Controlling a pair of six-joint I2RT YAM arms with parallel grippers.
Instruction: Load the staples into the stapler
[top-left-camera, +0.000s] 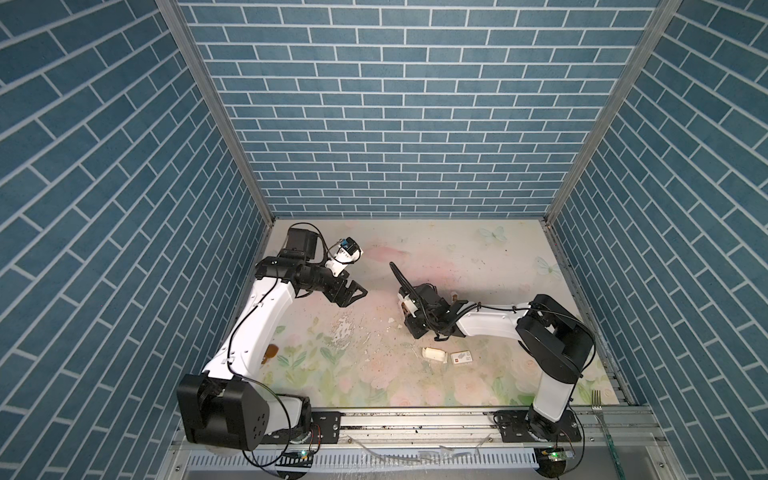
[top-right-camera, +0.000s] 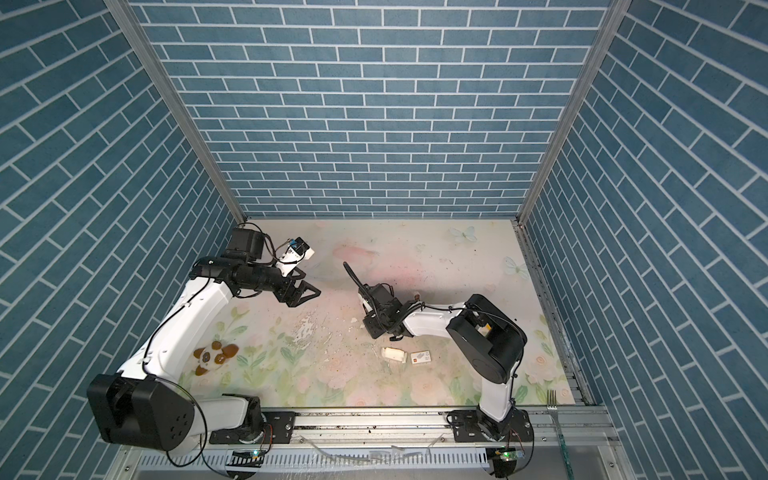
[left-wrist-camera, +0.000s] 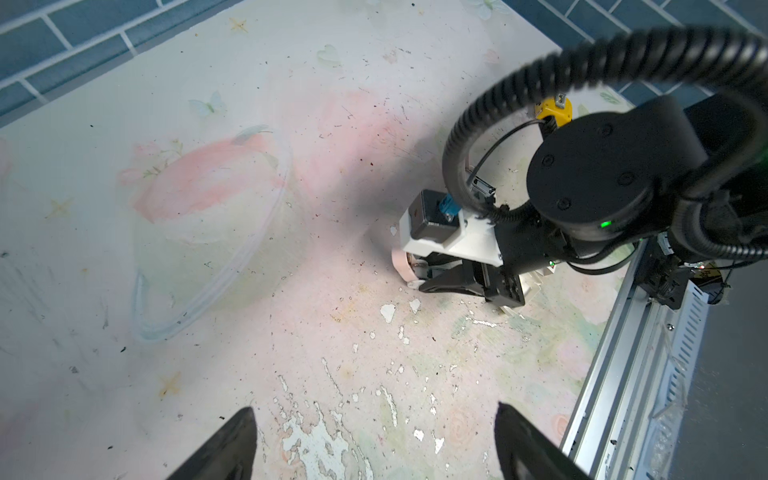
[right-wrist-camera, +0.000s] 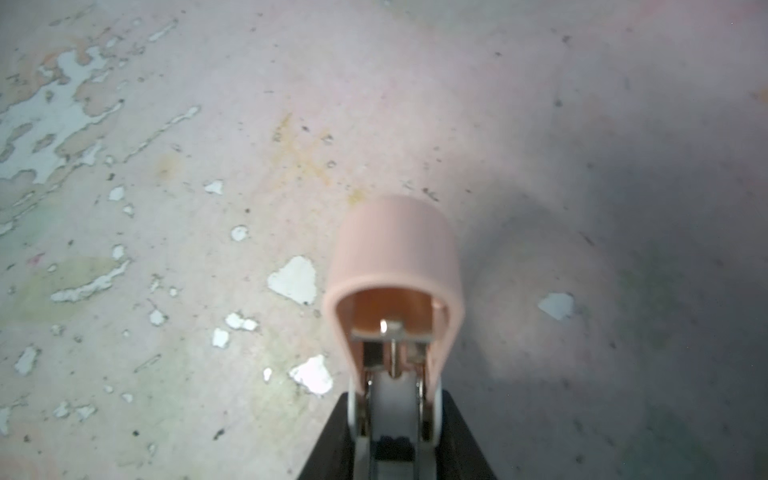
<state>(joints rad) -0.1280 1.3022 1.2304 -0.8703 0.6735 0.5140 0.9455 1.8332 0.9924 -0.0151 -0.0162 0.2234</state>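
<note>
In both top views: small white cardboard tray (top-left-camera: 434, 354) (top-right-camera: 392, 354), staples too small to discern, near right arm's wrist, well apart from left gripper (top-left-camera: 359, 293), angular black fingers spread; left wrist view: pink stapler (left-wrist-camera: 401, 266), half hidden by right gripper (left-wrist-camera: 413, 276); right wrist view: blurred rounded plastic nose, steel core, pinched between black fingers (right-wrist-camera: 328, 444).

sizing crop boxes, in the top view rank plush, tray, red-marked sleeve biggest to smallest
1. plush, clearly largest
2. tray
3. sleeve, only slightly smaller than the tray; those two look close, so their order is unsure
</note>
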